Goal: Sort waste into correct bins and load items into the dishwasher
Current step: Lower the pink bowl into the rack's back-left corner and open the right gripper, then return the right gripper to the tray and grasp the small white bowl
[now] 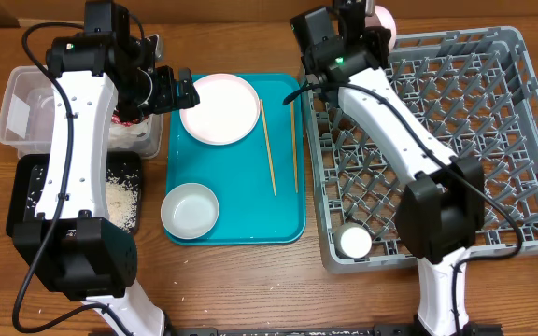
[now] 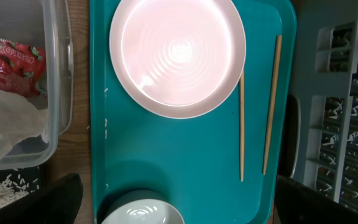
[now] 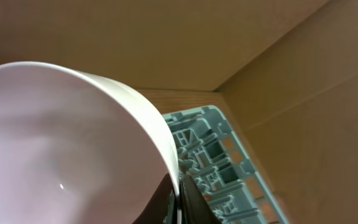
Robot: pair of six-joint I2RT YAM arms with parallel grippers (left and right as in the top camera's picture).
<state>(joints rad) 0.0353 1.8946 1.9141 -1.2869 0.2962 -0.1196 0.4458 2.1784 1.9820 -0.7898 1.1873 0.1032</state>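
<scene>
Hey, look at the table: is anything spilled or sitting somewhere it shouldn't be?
A few white specks, likely rice grains, lie along the left edge of the teal tray, outside the black tray holding the rest. The right end effector grips the small pink dish by its rim. Nothing else stands out.

Occlusions and frame cut-offs across the three views.
Overhead: the small pink dish [image 1: 385, 21] shows only as a sliver behind the right arm [image 1: 390, 112], and the left arm [image 1: 73, 140] covers part of the clear tub [image 1: 12, 112] and black tray [image 1: 129, 168]. Left wrist: the grey-green bowl [image 2: 143, 215] is cut by the bottom edge, the crumpled napkin [image 2: 8, 121] by the left. Right wrist: the dish overruns the left and bottom edges.
</scene>
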